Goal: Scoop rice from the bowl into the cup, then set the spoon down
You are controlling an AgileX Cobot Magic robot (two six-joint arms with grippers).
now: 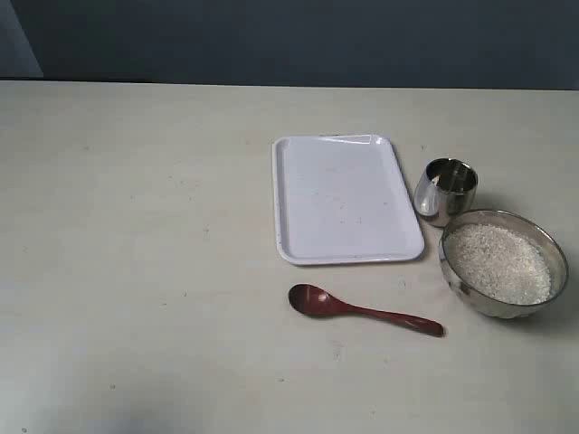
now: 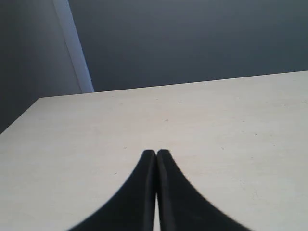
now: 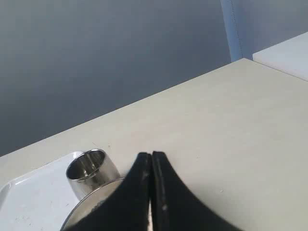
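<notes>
A dark reddish-brown spoon [image 1: 362, 309] lies flat on the table in front of the tray, its oval end to the left. The wide steel bowl [image 1: 552, 253] at the right holds white rice [image 1: 499, 262]. Just behind the bowl stands the small steel cup [image 1: 445, 191], also in the right wrist view as the cup [image 3: 91, 172], with the bowl's rim [image 3: 89, 199] beside it. No gripper shows in the exterior view. My left gripper [image 2: 155, 153] is shut with nothing in it, over bare table. My right gripper [image 3: 151, 155] is shut, empty, close to the bowl and cup.
A flat white tray [image 1: 347, 198] lies left of the cup, its corner [image 3: 29, 202] in the right wrist view. The pale table [image 1: 136, 253] ends at a dark wall behind. A second white surface [image 3: 288, 55] stands beyond the table's edge in the right wrist view.
</notes>
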